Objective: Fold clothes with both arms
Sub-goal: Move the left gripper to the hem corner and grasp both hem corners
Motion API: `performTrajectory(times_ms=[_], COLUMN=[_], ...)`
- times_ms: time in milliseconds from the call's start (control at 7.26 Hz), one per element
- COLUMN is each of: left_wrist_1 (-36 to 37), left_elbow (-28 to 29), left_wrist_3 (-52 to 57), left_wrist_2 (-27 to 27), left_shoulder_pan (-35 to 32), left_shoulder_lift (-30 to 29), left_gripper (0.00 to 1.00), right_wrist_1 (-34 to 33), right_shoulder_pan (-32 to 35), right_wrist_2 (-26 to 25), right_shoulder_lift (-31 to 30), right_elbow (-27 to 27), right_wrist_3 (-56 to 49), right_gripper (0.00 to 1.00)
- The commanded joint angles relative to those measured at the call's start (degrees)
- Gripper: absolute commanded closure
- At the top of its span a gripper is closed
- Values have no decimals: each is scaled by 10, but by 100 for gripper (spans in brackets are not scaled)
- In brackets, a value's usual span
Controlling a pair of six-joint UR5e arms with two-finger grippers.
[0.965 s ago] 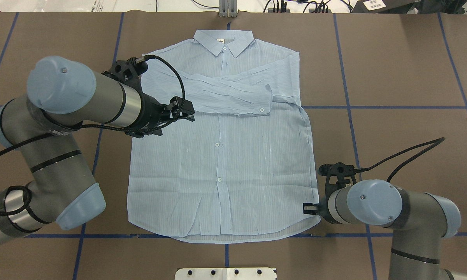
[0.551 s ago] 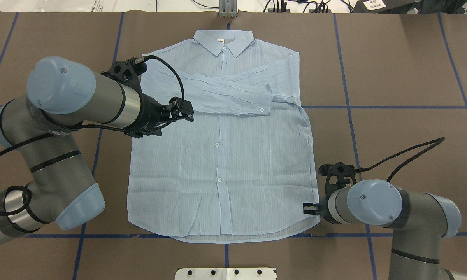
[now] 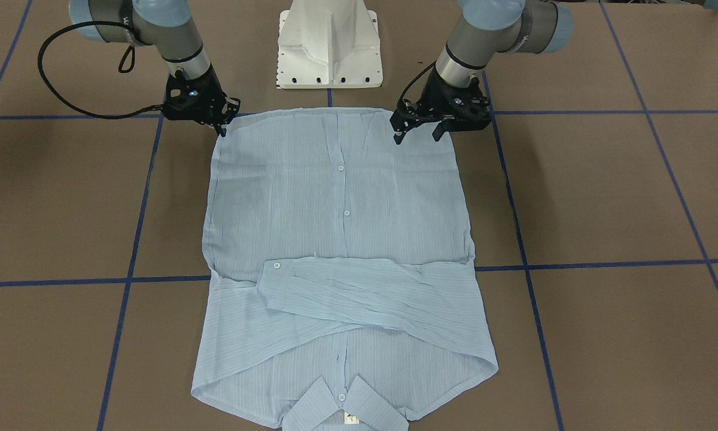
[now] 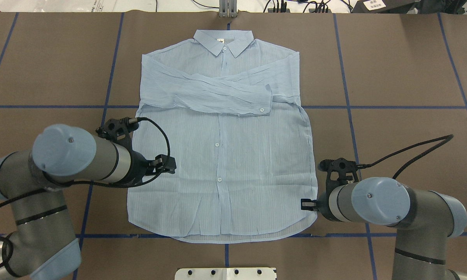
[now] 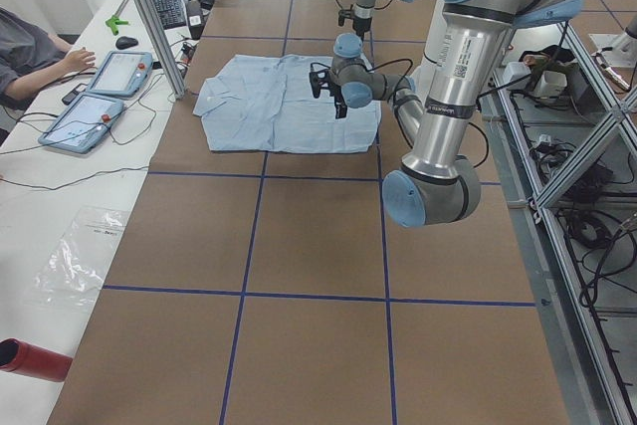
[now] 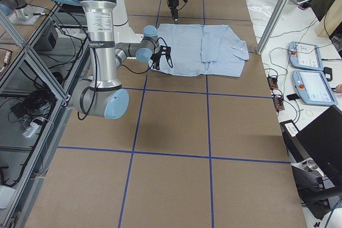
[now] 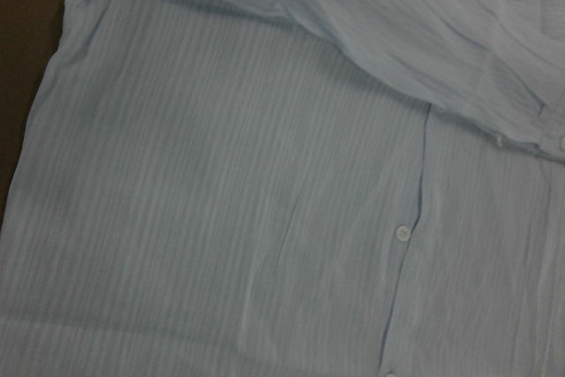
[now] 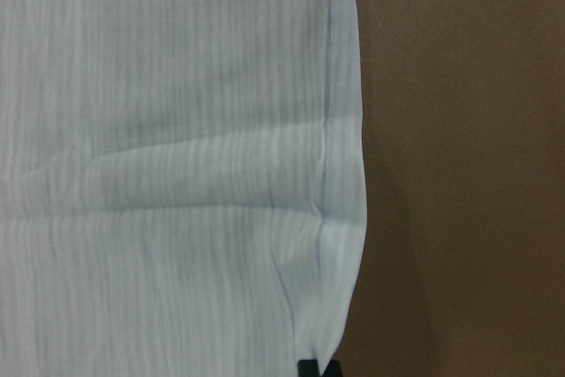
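The light-blue shirt (image 4: pixel 225 155) lies flat and buttoned on the brown table, collar (image 4: pixel 223 41) at the far side. Both sleeves are folded across the chest (image 4: pixel 225 95). My left gripper (image 4: pixel 170 165) hovers open over the shirt's lower left part; in the front-facing view the left gripper (image 3: pixel 417 136) shows its fingers apart with nothing between them. My right gripper (image 3: pixel 222 127) sits at the shirt's lower right edge near the hem. The right wrist view shows the shirt's side edge (image 8: pixel 340 245) running into a black fingertip (image 8: pixel 307 367), so the jaws are shut on the cloth.
The white pedestal base (image 3: pixel 329 45) stands just behind the hem. Blue tape lines (image 4: pixel 373 107) grid the brown table. A metal post (image 4: pixel 227 9) rises beyond the collar. A person's arm (image 5: pixel 30 47) and two tablets (image 5: pixel 119 72) are at a side desk.
My left arm has swung back from the sleeve area near the shoulder to the shirt's lower left part, still open. The right gripper stayed nearly in place and shut on the shirt's edge.
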Motion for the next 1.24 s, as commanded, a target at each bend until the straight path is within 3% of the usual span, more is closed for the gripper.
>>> performTrajectory(times_ms=[0,413,1102], left_wrist_1=[9,23,36], left_elbow=[-13,-8,-5], left_wrist_3=[-15,-25,-32], left_wrist_2=[29,31,45], left_shoulder_pan=[44,62,81], left_shoulder_lift=[52,74,74], left_gripper=[1,8,52], right_wrist_1=[1,1,1], right_shoulder_pan=[2,15,30], right_wrist_2=[-2,6,16], right_shoulder_lift=[1,1,1], right_elbow=[7,11,11], right_wrist_3=[1,0,0], right_gripper=[100,100,100])
